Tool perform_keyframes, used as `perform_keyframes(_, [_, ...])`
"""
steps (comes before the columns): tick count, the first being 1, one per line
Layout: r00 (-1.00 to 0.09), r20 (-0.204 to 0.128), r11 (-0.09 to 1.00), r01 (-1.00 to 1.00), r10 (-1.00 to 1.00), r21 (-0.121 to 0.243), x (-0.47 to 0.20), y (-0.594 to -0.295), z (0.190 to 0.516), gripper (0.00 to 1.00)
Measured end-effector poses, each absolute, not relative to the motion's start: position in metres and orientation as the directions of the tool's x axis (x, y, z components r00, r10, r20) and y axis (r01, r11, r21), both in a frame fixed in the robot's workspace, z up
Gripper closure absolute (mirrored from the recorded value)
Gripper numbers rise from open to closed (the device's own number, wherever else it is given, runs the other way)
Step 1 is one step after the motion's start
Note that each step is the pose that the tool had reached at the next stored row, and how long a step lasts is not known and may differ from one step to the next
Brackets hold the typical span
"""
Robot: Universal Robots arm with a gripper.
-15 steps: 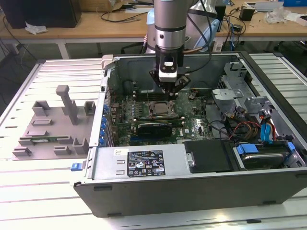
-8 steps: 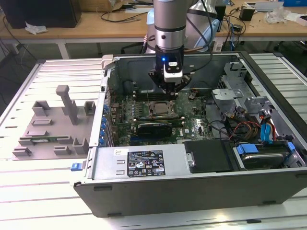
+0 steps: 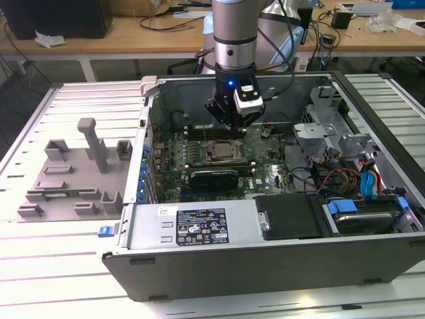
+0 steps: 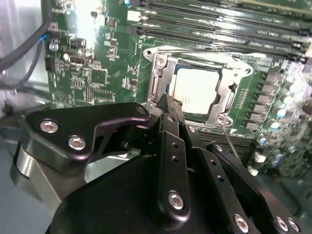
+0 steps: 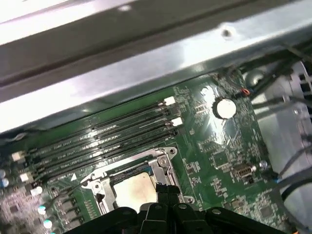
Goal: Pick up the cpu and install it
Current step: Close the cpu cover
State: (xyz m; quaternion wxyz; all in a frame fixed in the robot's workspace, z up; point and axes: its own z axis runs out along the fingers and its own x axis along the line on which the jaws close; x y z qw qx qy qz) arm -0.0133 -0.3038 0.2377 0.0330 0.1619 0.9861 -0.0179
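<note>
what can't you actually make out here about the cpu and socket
1) Top of the silvery square cpu: glare whitens it in the second wrist view, so any markings are lost.
2) Its near corner: hidden behind the black gripper in both wrist views.
3) The metal-framed black socket: too small in the exterior view to tell whether the chip sits flush.

The cpu [image 5: 132,191] sits in its socket [image 5: 161,168] on the green board [image 5: 219,146] (long black slots [image 5: 102,146] lie beside it). The gripper [image 5: 165,190] hangs by the socket's side, fingers [image 5: 160,191] pressed together.
</note>
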Motion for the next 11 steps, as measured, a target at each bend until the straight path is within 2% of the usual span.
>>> perform_keyframes(11, [-0.991,-0.070,0.993,0.112,0.110,-0.030,-0.0135,-0.3039,0.2366,0.89])
